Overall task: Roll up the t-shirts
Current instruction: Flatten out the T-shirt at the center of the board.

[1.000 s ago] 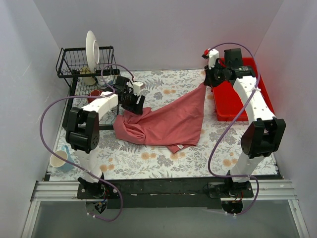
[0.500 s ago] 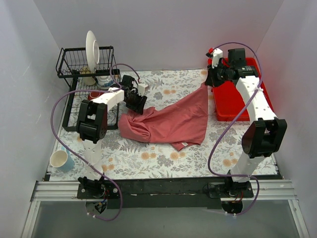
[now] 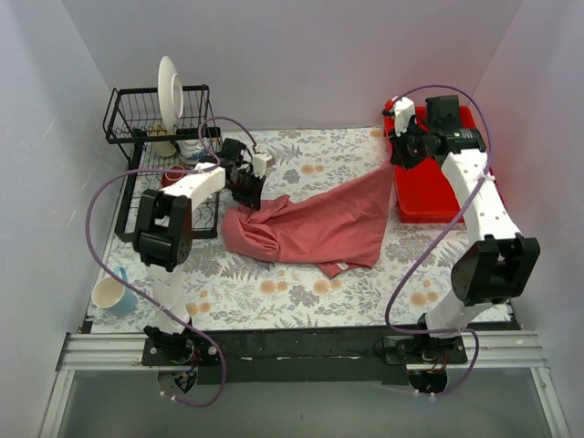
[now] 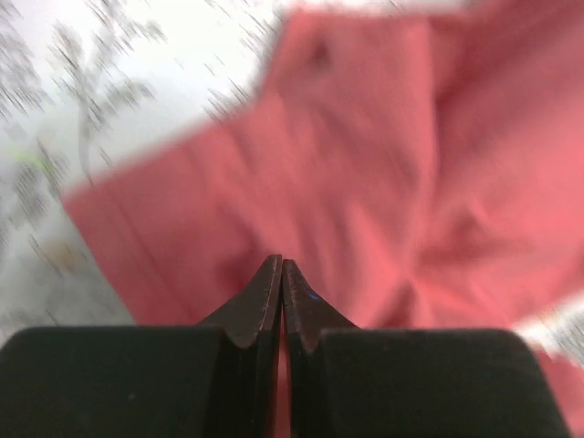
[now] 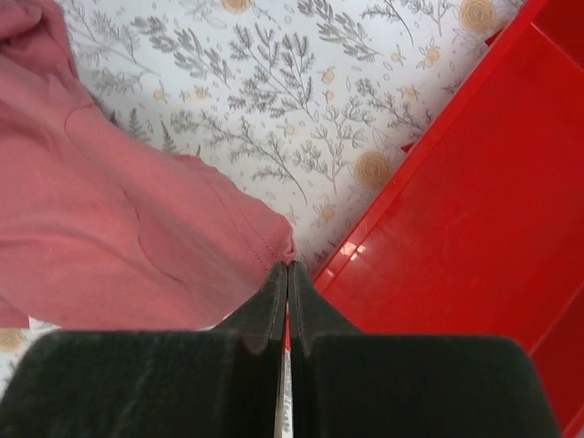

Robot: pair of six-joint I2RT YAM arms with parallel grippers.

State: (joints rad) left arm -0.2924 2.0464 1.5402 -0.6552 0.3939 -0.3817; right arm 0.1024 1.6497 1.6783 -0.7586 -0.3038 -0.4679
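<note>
The salmon-pink t-shirt [image 3: 319, 224] lies crumpled on the flowered mat, stretched from a bunched left end to a raised right corner. My left gripper [image 3: 248, 193] is shut at the upper left of the bunch. In the left wrist view its tips [image 4: 281, 265] meet against the blurred pink cloth [image 4: 365, 164], with pink showing between the fingers. My right gripper [image 3: 401, 157] hovers at the red tray's left rim. In the right wrist view it [image 5: 289, 266] is shut on the hem corner of the t-shirt [image 5: 109, 228].
The red plastic tray [image 3: 438, 196] sits at the back right, its rim [image 5: 401, 210] just beside the right fingers. A black dish rack [image 3: 137, 128] with a white plate [image 3: 170, 87] stands at the back left. A cup [image 3: 109, 294] sits at the mat's near left edge.
The left gripper has closed from wide open onto the shirt's left end. The right arm has drawn the shirt's corner right, toward the tray, and the cloth is still bunched.
</note>
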